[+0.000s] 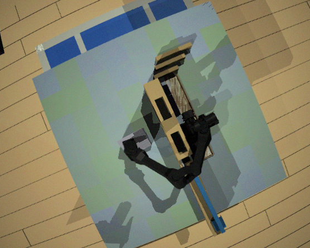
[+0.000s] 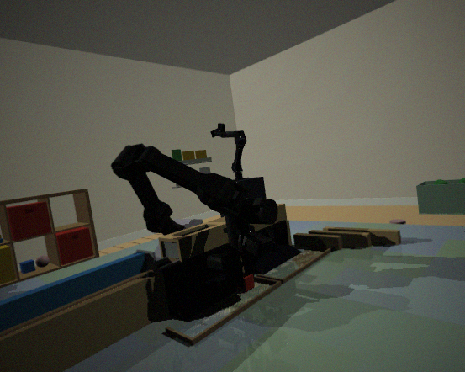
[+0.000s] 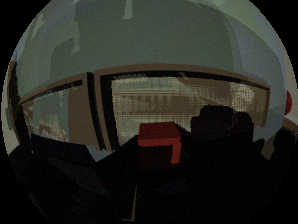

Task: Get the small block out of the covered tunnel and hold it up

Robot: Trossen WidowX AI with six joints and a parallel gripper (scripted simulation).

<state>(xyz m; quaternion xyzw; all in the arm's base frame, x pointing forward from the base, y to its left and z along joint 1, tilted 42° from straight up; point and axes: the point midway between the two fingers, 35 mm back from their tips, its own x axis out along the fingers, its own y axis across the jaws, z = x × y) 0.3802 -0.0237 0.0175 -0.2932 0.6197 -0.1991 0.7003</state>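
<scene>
Low in the centre of the exterior frame, the gripper [image 2: 246,271] [image 3: 157,137] was partly closed on the red block [image 2: 249,282] [image 3: 159,136], outside the tunnel [image 1: 171,123] [image 2: 203,240], above a tray on the patchwork mat [image 1: 102,112] [image 2: 363,328]. Pale walls [image 2: 355,109] filled the upper right.

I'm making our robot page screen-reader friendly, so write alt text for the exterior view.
A black jointed robot arm reaches down beside a long wooden tunnel, its gripper closed on a small red block low over a shallow wood-rimmed tray. A long blue bar extends toward the left foreground.
</scene>
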